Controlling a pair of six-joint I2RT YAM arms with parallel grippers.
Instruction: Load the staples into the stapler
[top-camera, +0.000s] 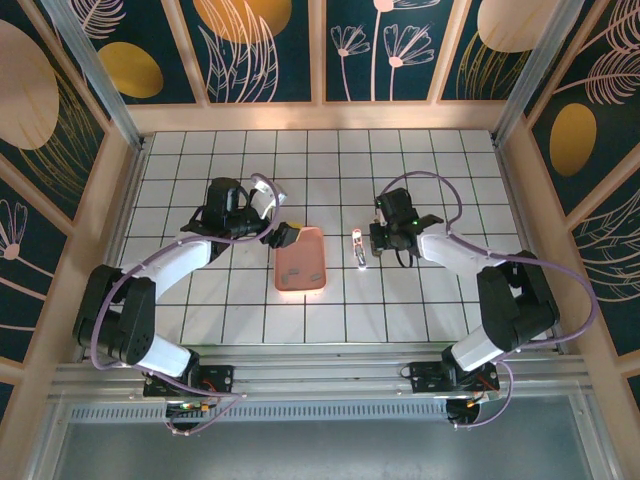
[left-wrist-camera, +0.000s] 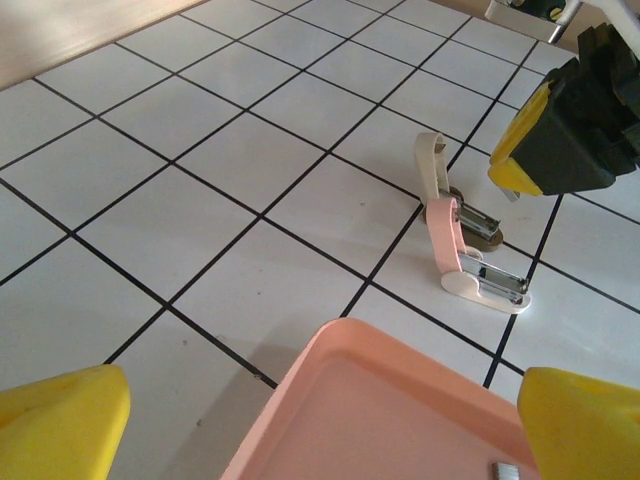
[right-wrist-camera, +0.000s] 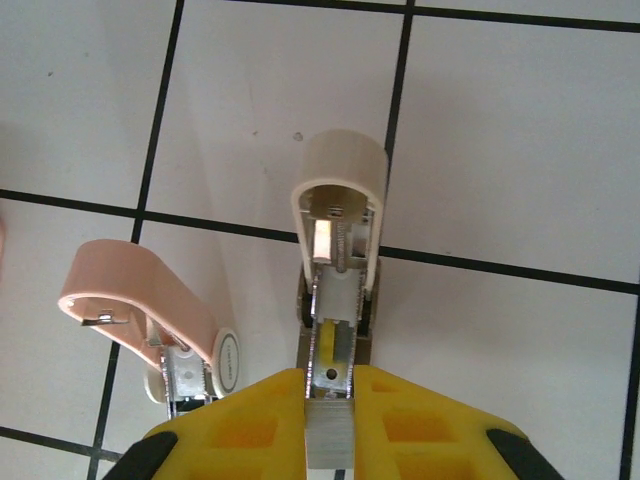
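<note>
The stapler (top-camera: 358, 248) lies opened on the tiles just right of the pink tray (top-camera: 305, 250), cover swung aside. The right gripper (right-wrist-camera: 330, 385) is pinched on a grey metal strip (right-wrist-camera: 330, 435) at the channel's near end — a loose piece or part of the stapler, I cannot tell. The left gripper (left-wrist-camera: 325, 420) hangs spread wide over the tray's edge, where staples (left-wrist-camera: 507, 469) are cut off by the frame.

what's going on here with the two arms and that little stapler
The right gripper is shut on a strip of staples, holding it at the metal channel of the opened stapler on the table; it does not look slid in yet. The left gripper hangs open over the edge of the pink tray, holding nothing.
</note>
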